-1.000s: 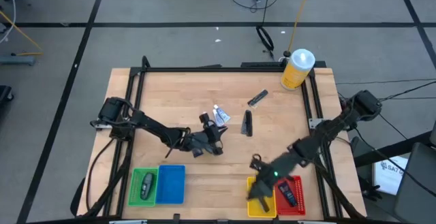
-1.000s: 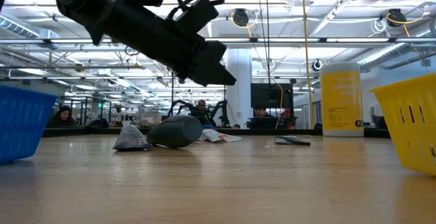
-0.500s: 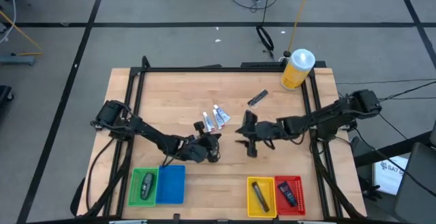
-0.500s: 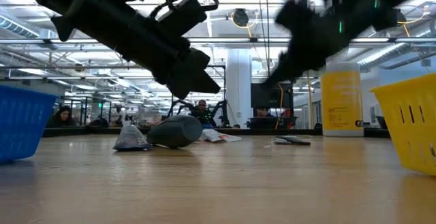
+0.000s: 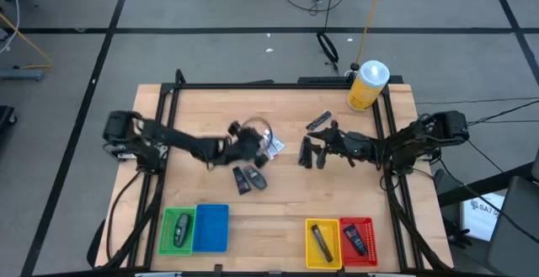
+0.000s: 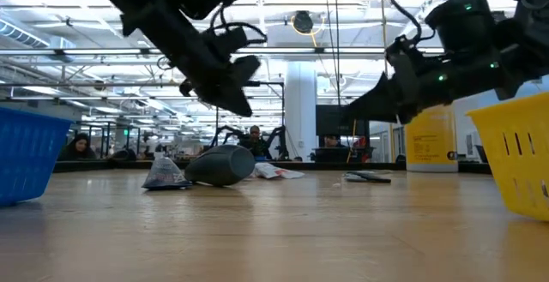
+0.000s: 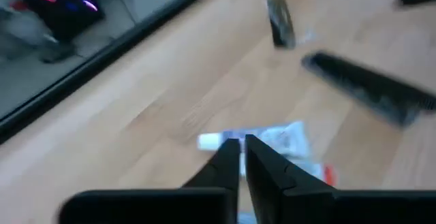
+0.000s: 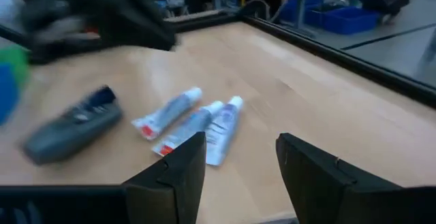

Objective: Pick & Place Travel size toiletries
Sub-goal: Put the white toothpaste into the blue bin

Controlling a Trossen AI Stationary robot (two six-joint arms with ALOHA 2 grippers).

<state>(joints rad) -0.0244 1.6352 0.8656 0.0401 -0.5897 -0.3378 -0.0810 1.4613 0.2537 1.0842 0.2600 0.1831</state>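
Observation:
Three white-and-blue tubes (image 5: 271,146) lie mid-table and also show in the right wrist view (image 8: 194,123). Dark grey mini bottles (image 5: 249,178) lie flat just nearer. A slim black stick (image 5: 306,153) lies right of the tubes, and another dark stick (image 5: 318,122) lies farther back. My left gripper (image 5: 255,138) is shut and empty, raised above the table beside the tubes (image 7: 259,139). My right gripper (image 5: 314,148) is open and empty, raised over the slim black stick, facing the tubes.
A large yellow bottle (image 5: 368,85) with a white cap stands at the far right. Green (image 5: 177,229) and blue (image 5: 210,226) bins sit near left. Yellow (image 5: 322,242) and red (image 5: 358,237) bins sit near right. The green, yellow and red bins each hold a dark item.
My right gripper has left the yellow bin and travelled toward the far edge, ending over the slim black stick. My left gripper has gone from over the dark grey bottles toward the far edge, ending beside the white tubes. The bottles have stayed on the table.

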